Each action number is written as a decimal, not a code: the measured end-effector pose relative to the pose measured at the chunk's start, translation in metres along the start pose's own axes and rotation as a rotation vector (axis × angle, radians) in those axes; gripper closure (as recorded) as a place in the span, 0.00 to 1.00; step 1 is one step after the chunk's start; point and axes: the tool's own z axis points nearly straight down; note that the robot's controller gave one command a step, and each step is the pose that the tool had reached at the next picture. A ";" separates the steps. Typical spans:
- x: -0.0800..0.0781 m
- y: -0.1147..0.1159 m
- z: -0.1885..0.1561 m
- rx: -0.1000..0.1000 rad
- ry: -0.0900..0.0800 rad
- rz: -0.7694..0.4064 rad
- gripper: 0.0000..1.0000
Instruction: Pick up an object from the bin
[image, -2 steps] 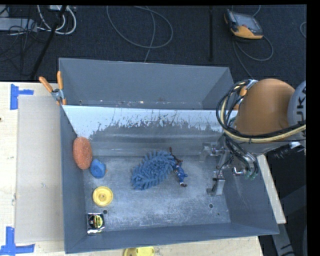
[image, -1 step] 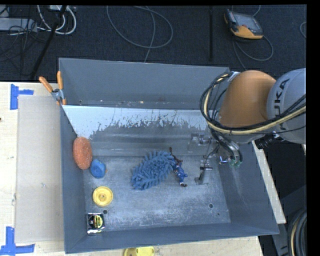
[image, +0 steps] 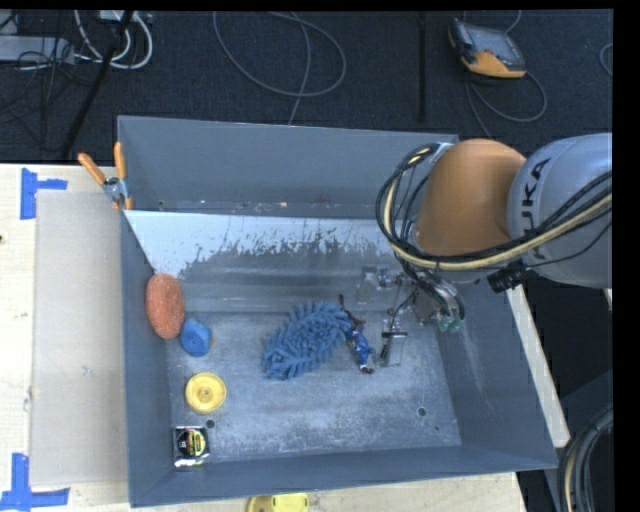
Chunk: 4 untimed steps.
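Grey metal makes up the bin (image: 330, 415), the biggest thing here, with sloping walls and a scuffed, dusty floor. My arm (image: 572, 205) comes in over the bin's right edge. It carries an orange cover (image: 470, 195) at the wrist, with black cables (image: 398, 215) looped round it.

Next in size is a shaggy blue cloth (image: 300, 340) with thick tufts like a mop head, lying about the middle of the bin floor and slanting from the right down toward the near edge. My hand (image: 381, 356) hangs low just beside the cloth's right end, right of the floor's centre. Whether it is open or closed I cannot tell, and I see nothing gripped in it.

An orange-brown oval lump (image: 165, 305) leans against the foot of the left wall. Toward the near left corner a round yellow disc (image: 205, 392) lies flat on the floor. A rounded blue piece (image: 195, 337) sits between the lump and the disc, almost touching the lump. A black and yellow tape measure (image: 190, 443) rests in the near left corner, close to the disc.

There is also a little dark blue thing (image: 358, 350), lying between the cloth's right end and my hand, close to both; I cannot make out whether it touches either.
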 end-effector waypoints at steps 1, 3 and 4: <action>-0.007 0.023 0.028 0.001 -0.007 -0.017 0.00; -0.013 0.041 0.079 0.001 -0.002 0.115 1.00; -0.013 0.041 0.079 0.001 -0.002 0.114 1.00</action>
